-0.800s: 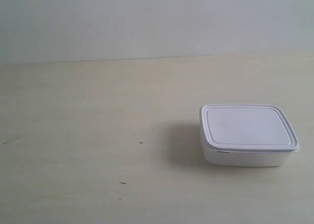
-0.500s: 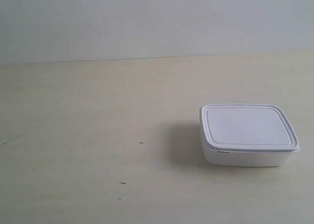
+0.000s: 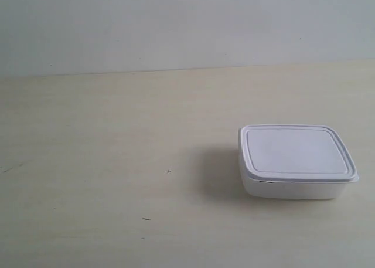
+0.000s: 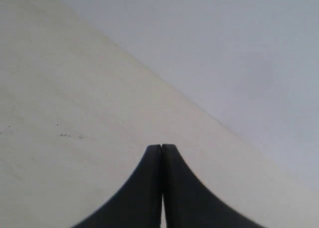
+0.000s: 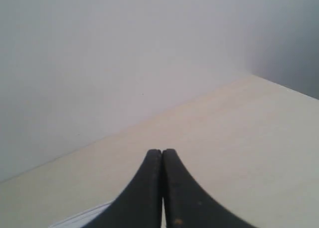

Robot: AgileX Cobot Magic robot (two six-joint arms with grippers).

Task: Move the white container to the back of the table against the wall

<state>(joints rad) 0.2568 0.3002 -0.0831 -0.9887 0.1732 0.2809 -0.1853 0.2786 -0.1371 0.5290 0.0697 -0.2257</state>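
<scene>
The white container (image 3: 296,160) stands lidded on the cream table (image 3: 117,139) at the exterior view's right, well in front of the pale wall (image 3: 187,21). No arm shows in the exterior view. My left gripper (image 4: 161,147) is shut with nothing in it, over bare tabletop (image 4: 75,113), with the wall (image 4: 239,53) beyond. My right gripper (image 5: 162,151) is shut and empty too. A sliver of the white container (image 5: 82,217) shows beside its fingers, low in the right wrist view, apart from the tips. Table (image 5: 239,138) and wall (image 5: 99,63) lie beyond.
A few tiny dark marks (image 3: 169,171) dot the tabletop. The table meets the wall along a straight line (image 3: 187,70) at the back. In the right wrist view a darker wall corner (image 5: 289,38) shows at the table's far end.
</scene>
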